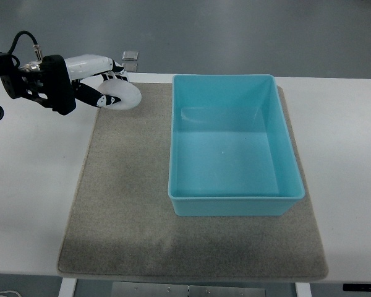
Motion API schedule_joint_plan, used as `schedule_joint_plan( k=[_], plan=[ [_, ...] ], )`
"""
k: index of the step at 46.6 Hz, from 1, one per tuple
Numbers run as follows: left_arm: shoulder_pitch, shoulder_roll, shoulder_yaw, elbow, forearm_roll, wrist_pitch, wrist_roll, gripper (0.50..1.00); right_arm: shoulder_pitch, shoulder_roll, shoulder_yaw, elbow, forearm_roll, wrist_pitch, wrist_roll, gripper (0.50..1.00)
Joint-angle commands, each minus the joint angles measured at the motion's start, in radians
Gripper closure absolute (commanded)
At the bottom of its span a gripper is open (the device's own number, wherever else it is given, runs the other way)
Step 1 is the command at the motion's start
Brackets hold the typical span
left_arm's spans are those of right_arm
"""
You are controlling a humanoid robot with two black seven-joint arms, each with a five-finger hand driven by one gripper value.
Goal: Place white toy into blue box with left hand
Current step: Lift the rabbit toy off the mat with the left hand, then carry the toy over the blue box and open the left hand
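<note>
We see the left hand point(102, 86) up at about ten o'clock, near the far left corner of the mat point(123, 204). Its fingers point(89, 94) are curled around the toy point(120, 97), a small round white thing. The toy seems to be just above the mat's far edge, and it is lifted clear of the mat, not touching it.

The box point(235, 201) is at about two o'clock, sitting on the right half of the mat, well apart from the toy. It has nothing in it. So the toy is not yet in the box.

We think the toy is light, because the fingers wrap it with ease. It looks smooth and round, so it may be slippery and could roll if it drops. It looks hard and not easy to break, though the view is too small to be sure. The best way to hold it is around its wide middle, with fingers on both sides, as the hand does now.

The right hand does not show.
</note>
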Motion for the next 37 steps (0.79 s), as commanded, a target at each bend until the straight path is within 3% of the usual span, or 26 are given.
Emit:
schedule_joint_plan(
  k=[1, 11, 16, 37],
  plan=[
    [-0.057, 0.000, 0.000, -0.003, 0.000, 0.004, -0.022, 1.000, 0.000, 0.000, 0.000, 0.000, 0.000, -0.001, 0.000, 0.564],
    [-0.098, -0.018, 0.003, -0.072, 0.002, -0.001, -0.075, 1.000, 0.000, 0.000, 0.000, 0.000, 0.000, -0.001, 0.000, 0.564],
    [-0.094, -0.078, 0.012, -0.093, 0.011, -0.004, -0.078, 1.000, 0.000, 0.000, 0.000, 0.000, 0.000, -0.001, 0.000, 0.564],
    [-0.072, -0.279, 0.074, -0.036, 0.147, 0.004, -0.074, 1.000, 0.000, 0.000, 0.000, 0.000, 0.000, -0.001, 0.000, 0.564]
  ],
)
